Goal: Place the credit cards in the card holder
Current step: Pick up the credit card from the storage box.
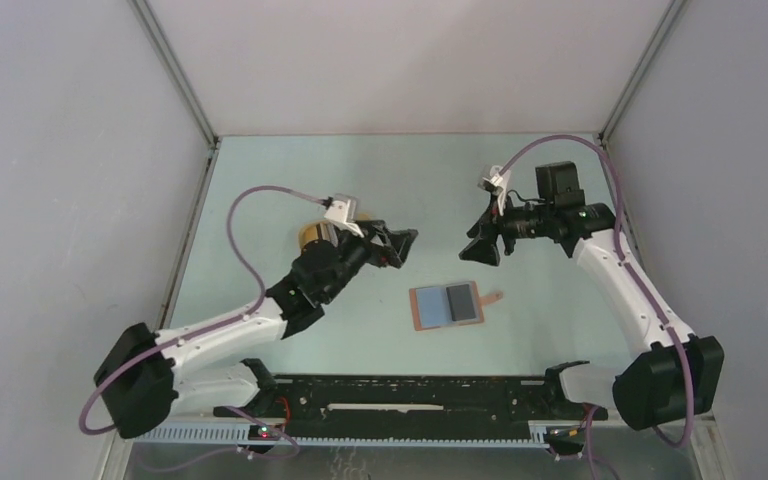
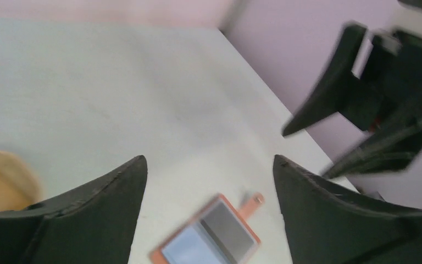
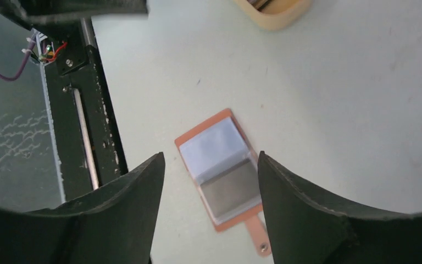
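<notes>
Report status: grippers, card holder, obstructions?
Left gripper open, empty. Right gripper open, empty. Card holder open flat on table, untouched. Nothing blocking it.

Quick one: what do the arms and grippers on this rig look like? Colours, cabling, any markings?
Left arm and right arm: white link shells, black joint housings, and a purple cable routed outside each. Left gripper and right gripper: matte black, with broad fingers tapering to points. No markings legible.
</notes>
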`<state>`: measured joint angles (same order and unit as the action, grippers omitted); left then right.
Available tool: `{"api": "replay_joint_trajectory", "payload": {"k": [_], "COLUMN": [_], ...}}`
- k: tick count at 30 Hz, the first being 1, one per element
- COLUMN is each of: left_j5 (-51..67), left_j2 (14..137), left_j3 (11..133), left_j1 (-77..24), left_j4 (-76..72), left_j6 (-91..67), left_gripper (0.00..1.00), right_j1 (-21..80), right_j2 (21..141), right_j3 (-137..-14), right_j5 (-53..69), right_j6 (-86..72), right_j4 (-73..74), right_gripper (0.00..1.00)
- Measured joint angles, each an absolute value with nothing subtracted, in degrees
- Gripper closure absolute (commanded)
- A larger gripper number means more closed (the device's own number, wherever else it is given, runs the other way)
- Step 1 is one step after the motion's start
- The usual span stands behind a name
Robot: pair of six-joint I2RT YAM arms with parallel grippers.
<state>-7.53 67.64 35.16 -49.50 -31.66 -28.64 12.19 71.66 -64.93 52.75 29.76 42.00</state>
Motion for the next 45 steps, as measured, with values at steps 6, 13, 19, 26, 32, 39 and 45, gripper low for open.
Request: {"api": "replay_joint_trajectory", "payload": {"k": [6, 13, 19, 26, 32, 39, 45], "left_j5": [-19.7, -18.7, -16.5, -17.6, -19.8, -20.6, -20.8], "left_j2": [61.0, 58.7, 58.3, 55.2, 51.7, 51.6, 51.4], "left_j3": [33.7, 25.9, 22.8, 17.8, 13.6, 13.1, 13.1], "left_j1": [-41.5, -26.4, -20.9, -18.6, -18.5, -18.5, -18.5], "left_j4": [-28.4, -28.7, -30.9, -33.0, -35.4, -36.9, -37.3], "left_j6": [-23.0, -28.5, -34.4, -41.2, -44.6, -45.6, -45.7], "left_gripper": [0.0, 0.0, 0.0, 0.0, 0.0, 0.0, 0.0], "right_j1": [19.2, 29.6, 33.5, 36.5, 37.9, 38.2, 38.5], "right_j2": [81.1, 107.7, 129.4, 142.4, 145.4, 149.1, 150.5], "right_j3": [-74.1, -103.9, -125.3, -137.1, -138.5, -139.7, -140.6], "right_j5": [53.8, 51.8, 48.8, 39.3, 34.9, 33.0, 30.5], "right_j6": [28.1, 17.5, 6.8, -5.5, -12.8, -16.8, -17.6], "right_j4": [41.1, 43.9, 45.0, 45.4, 44.0, 43.4, 43.4], "right_gripper": [0.28, 0.3, 0.29, 0.25, 0.22, 0.19, 0.18]}}
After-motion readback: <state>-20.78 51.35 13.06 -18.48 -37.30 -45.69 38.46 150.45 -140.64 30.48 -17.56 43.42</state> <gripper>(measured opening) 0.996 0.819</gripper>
